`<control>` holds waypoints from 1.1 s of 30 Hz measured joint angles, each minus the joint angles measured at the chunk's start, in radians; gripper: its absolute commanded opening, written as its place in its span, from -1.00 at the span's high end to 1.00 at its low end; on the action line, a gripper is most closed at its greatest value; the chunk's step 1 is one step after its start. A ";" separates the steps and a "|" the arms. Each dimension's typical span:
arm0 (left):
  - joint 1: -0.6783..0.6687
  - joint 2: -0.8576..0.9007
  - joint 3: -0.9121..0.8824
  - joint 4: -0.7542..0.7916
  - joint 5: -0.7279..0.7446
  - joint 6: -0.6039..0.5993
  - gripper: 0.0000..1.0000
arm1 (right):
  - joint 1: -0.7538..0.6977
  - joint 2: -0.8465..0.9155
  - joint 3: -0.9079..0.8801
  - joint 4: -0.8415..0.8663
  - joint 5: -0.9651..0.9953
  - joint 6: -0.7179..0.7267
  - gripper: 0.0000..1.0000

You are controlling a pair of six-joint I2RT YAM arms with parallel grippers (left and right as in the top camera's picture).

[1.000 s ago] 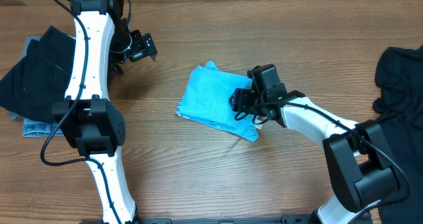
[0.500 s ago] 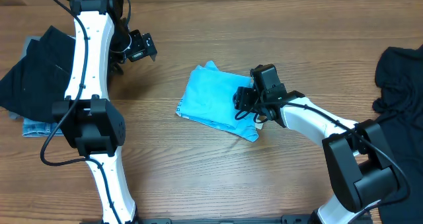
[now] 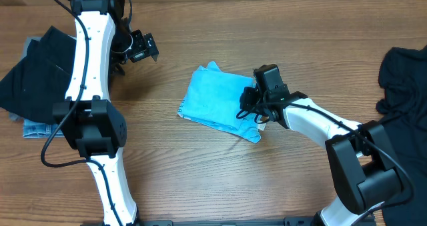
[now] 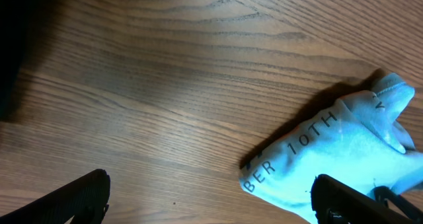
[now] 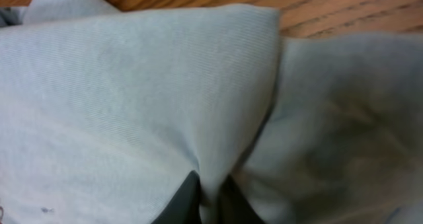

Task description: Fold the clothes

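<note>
Where the right end effector (image 3: 249,108) meets the shirt (image 3: 213,101), it is pinched narrow on a ridge of cloth at the shirt's right edge. The right wrist view shows its two dark fingertips (image 5: 187,199) nearly together, with a fold of pale fabric drawn up between them.

The shirt is light blue and folded into a rough rectangle. It lies near the middle of the counter (image 3: 200,179), turned at a slant so that one corner points to the far side and its lower right corner trails toward the right arm. In the left wrist view, lettering runs along the shirt's upper left edge, readable in part as "BER 10TH".

The left end effector (image 3: 143,47) hangs well apart from the shirt, toward the far left of the counter. Its fingers are spread wide over bare wood.

A dark pile (image 3: 32,73) of cloth sits at the counter's left edge, with a blue strip (image 3: 39,128) showing under its near side. A black garment (image 3: 403,66) lies at the right edge, just beside the right arm's base.
</note>
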State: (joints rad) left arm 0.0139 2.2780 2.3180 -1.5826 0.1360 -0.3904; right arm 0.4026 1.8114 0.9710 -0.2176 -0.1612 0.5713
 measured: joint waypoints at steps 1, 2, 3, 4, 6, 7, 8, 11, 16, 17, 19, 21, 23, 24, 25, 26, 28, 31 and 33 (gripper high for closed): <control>0.000 0.000 0.000 0.000 0.000 0.000 -1.00 | 0.000 0.000 0.000 0.007 0.001 0.002 0.92; 0.000 0.000 0.000 0.000 0.002 0.000 -1.00 | 0.000 0.000 0.000 0.015 0.001 0.005 0.92; 0.000 0.000 0.000 0.000 0.002 0.000 -1.00 | 0.000 0.000 0.000 0.019 0.001 0.005 0.92; 0.000 0.000 0.000 0.000 0.003 0.000 -1.00 | -0.001 0.000 0.000 0.022 0.000 0.005 0.92; 0.000 0.000 0.000 0.000 0.003 0.000 -1.00 | -0.007 0.000 0.000 0.016 -0.002 0.005 0.92; 0.000 0.000 0.000 0.000 0.003 0.000 -1.00 | -0.011 0.000 0.000 0.012 -0.005 0.005 0.92; 0.000 0.000 0.000 0.000 0.003 0.000 -1.00 | -0.018 -0.002 0.000 0.006 -0.008 0.005 0.92; 0.000 0.000 0.000 0.000 0.003 0.000 -1.00 | -0.041 -0.026 0.000 -0.025 -0.010 0.005 0.92; 0.000 0.000 0.000 0.000 0.003 0.000 -1.00 | -0.068 -0.134 0.000 -0.083 -0.008 0.004 0.92; 0.000 0.000 0.000 0.001 0.003 0.000 -1.00 | -0.067 -0.159 0.000 -0.097 -0.008 0.004 0.92; 0.000 0.000 0.000 0.000 0.003 0.000 -1.00 | -0.067 -0.199 0.000 -0.123 -0.008 0.004 0.92; 0.000 0.000 0.000 0.000 0.003 0.000 -1.00 | -0.067 -0.230 0.000 -0.148 -0.007 0.004 0.92; 0.000 0.000 0.000 0.000 0.003 0.000 -1.00 | -0.068 -0.248 0.000 -0.175 -0.005 0.005 0.92; 0.000 0.000 0.000 0.000 0.003 0.000 -1.00 | -0.068 -0.253 0.000 -0.194 0.001 0.005 0.92; 0.000 0.000 0.000 0.000 0.003 0.000 -1.00 | -0.068 -0.254 0.000 -0.217 0.012 0.005 0.92; 0.000 0.000 0.000 0.000 0.003 0.000 -1.00 | -0.069 -0.254 0.000 -0.228 0.021 0.005 0.92; 0.000 0.000 0.000 0.000 0.003 0.000 -1.00 | -0.072 -0.254 0.000 -0.261 0.042 0.005 0.92; 0.000 0.000 0.000 0.001 0.003 0.000 -1.00 | -0.077 -0.254 0.000 -0.283 0.076 0.005 0.92; 0.000 0.000 0.000 0.000 0.003 0.000 -1.00 | -0.077 -0.254 0.000 -0.296 0.093 0.006 0.92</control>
State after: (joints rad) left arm 0.0139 2.2780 2.3180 -1.5822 0.1390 -0.3904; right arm 0.3252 1.5570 0.9714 -0.5140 -0.0677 0.5770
